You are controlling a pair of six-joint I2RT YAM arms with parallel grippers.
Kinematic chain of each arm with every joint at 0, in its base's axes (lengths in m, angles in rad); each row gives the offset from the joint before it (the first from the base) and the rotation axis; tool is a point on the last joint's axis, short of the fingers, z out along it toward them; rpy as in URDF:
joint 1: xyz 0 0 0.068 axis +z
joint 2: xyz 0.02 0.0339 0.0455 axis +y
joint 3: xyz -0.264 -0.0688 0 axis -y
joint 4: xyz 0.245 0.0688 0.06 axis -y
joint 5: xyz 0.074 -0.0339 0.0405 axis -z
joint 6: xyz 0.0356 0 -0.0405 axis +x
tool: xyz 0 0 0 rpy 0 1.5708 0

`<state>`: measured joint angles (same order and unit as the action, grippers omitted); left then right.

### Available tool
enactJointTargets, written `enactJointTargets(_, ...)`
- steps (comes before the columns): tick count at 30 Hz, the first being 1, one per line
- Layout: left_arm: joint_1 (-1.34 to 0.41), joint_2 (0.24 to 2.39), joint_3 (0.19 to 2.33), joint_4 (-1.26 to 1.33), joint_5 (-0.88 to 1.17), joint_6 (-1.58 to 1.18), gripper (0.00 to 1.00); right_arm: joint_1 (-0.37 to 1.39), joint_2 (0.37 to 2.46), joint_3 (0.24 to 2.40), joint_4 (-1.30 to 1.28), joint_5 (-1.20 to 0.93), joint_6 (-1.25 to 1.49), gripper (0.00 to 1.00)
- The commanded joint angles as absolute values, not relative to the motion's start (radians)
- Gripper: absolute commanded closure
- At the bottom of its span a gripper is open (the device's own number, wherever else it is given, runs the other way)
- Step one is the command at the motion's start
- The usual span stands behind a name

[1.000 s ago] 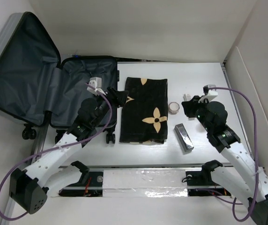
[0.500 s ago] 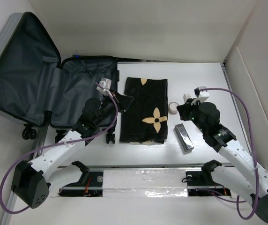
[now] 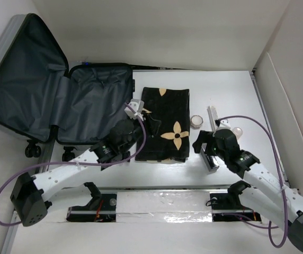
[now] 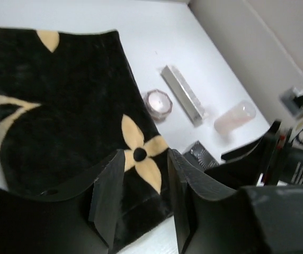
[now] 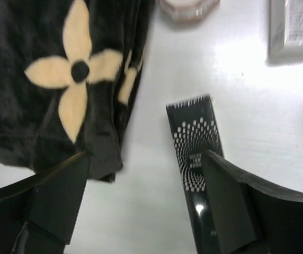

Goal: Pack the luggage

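Top external: one luggage (image 3: 93,106) in the upper left of the frame, open, lid propped against the wall, the other half flat on the table (image 3: 225,87), dark lining showing. One black cloth (image 3: 165,106) with tan flowers at centre, just right of the luggage. Four small items right of the cloth: one round jar (image 3: 196,121), one slim silver box (image 3: 213,113), one pink tube (image 3: 238,130), one dark patterned box (image 3: 211,162). Left gripper (image 3: 154,126) over the cloth's left part; right gripper (image 3: 200,144) at the dark box. Jaw gaps not readable here.

Left wrist: left gripper (image 4: 141,196) at lower centre, jaws a narrow gap apart, nothing between them, above the cloth (image 4: 51,106). Jar (image 4: 158,103), silver box (image 4: 183,95), tube (image 4: 235,116) and dark box (image 4: 202,154) at centre right.

Right wrist: right gripper (image 5: 143,201) jaws wide; the dark box (image 5: 196,153) lies between them, close to the frame-right finger. Cloth (image 5: 61,69) upper left, jar (image 5: 188,6) at the top edge, silver box (image 5: 294,26) upper right.
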<state>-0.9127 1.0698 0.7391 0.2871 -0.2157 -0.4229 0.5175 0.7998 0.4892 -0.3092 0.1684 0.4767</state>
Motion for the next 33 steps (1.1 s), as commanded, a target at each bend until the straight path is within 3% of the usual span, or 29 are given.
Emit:
enactJointTargets(1, -0.893, 0.985, 0.712, 0.354, -0.216, -0.426, 0.64, 0.546, 0.749, 0.469, -0.336, 0.202, 0.603, 0.00)
enactJointTargets(5, -0.893, 0.977, 0.703, 0.371, -0.173, -0.428, 0.63, 0.569, 0.759, 0.469, -0.364, 0.352, 0.695, 0.00)
enactJointTargets(16, -0.838, 0.894, 0.595, 0.503, -0.043, -0.456, 0.63, 0.578, 1.104, 0.586, -0.426, 0.466, 0.701, 0.01)
enactJointTargets(19, -0.827, 0.887, 0.586, 0.512, -0.018, -0.457, 0.62, 0.588, 1.182, 0.630, -0.454, 0.472, 0.692, 0.11)
enactJointTargets(20, -0.827, 0.887, 0.581, 0.520, -0.015, -0.453, 0.62, 0.588, 1.222, 0.653, -0.463, 0.485, 0.687, 0.28)
enactJointTargets(28, -0.805, 0.842, 0.546, 0.557, -0.006, -0.440, 0.63, 0.597, 1.341, 0.741, -0.518, 0.508, 0.652, 0.76)
enactJointTargets(33, -0.796, 0.805, 0.519, 0.581, -0.006, -0.448, 0.63, 0.624, 1.226, 0.851, -0.604, 0.600, 0.643, 0.80)
